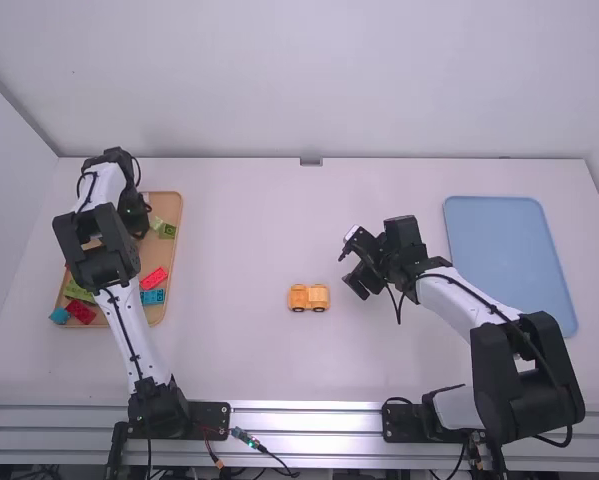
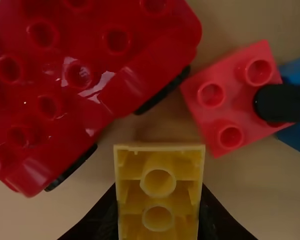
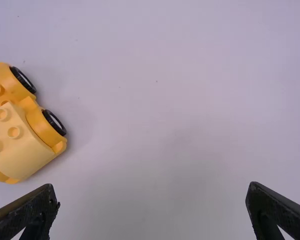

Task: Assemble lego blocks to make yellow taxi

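Above the far end of the wooden tray is my left gripper [image 1: 134,218]. In the left wrist view a yellow block [image 2: 159,192], its hollow underside showing, is pinched in my left gripper [image 2: 159,220]. My right gripper [image 1: 353,270] stands over the table, right of a yellow wheeled car base [image 1: 309,297]. The right wrist view has the car base [image 3: 34,117], with a paler yellow block [image 3: 14,140] on one end, beyond the wide-open fingers of my right gripper [image 3: 152,207].
The tray [image 1: 175,255] also holds red, green and blue blocks; a red wheeled base [image 2: 79,75] and a small red block [image 2: 230,97] lie beneath my left gripper. A blue tray [image 1: 509,260] is at the right.
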`<action>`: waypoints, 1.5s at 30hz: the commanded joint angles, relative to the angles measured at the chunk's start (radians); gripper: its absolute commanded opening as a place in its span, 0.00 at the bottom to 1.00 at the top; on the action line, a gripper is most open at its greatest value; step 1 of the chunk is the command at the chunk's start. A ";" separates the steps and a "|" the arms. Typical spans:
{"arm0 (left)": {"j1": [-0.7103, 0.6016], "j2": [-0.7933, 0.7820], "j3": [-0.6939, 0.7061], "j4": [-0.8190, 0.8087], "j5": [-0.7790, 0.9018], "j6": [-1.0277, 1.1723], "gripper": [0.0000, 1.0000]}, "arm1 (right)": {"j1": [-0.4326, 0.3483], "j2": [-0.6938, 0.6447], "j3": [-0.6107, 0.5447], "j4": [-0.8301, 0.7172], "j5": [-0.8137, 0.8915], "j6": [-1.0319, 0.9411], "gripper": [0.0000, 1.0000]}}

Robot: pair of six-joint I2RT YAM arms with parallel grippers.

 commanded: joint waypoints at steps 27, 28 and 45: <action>-0.022 0.004 0.240 -0.070 0.002 0.600 0.02 | 0.003 -0.018 0.070 0.097 -0.033 0.246 0.99; -0.028 0.003 0.240 -0.059 0.011 0.615 0.02 | 0.003 -0.018 0.069 0.103 -0.033 0.246 0.99; -0.137 -0.162 0.044 0.070 -0.014 0.734 0.04 | 0.003 -0.018 0.069 0.161 -0.093 0.246 0.99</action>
